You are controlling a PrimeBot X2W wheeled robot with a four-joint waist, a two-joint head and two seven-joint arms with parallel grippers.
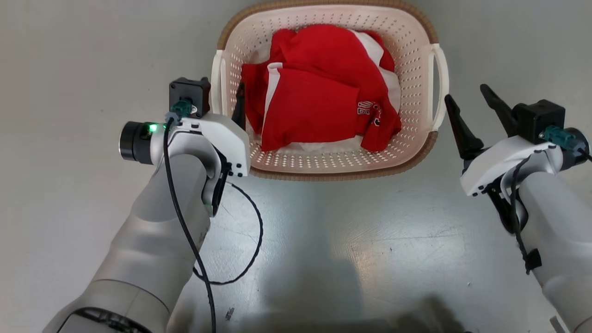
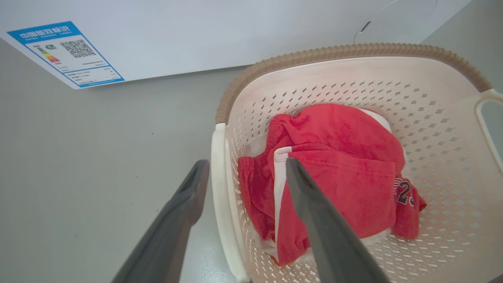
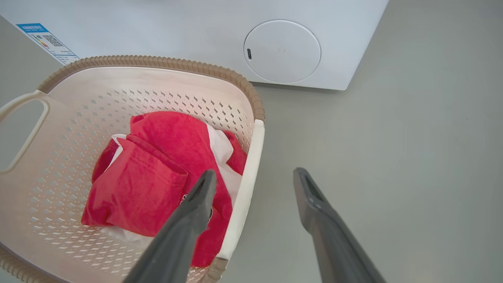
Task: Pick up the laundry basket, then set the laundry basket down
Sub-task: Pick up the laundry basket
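Observation:
The cream perforated laundry basket (image 1: 416, 55) with its brown rim stands on the grey floor, holding red and white clothes (image 1: 319, 92). My left gripper (image 1: 224, 92) is open and straddles the basket's left white handle (image 2: 220, 196), one finger (image 2: 184, 204) outside and the other finger (image 2: 314, 204) inside over the clothes (image 2: 346, 157). My right gripper (image 1: 465, 92) is open beside the right handle (image 1: 439, 83). In the right wrist view that handle (image 3: 249, 173) runs between the spread fingers of the right gripper (image 3: 255, 172), untouched.
A white washing machine (image 3: 177, 23) stands just behind the basket, with a round cover (image 3: 283, 51) and a blue energy label (image 2: 67, 51). A black cable loop (image 1: 254, 231) hangs from my left arm over the floor. Bare grey floor (image 1: 351, 240) lies on both sides.

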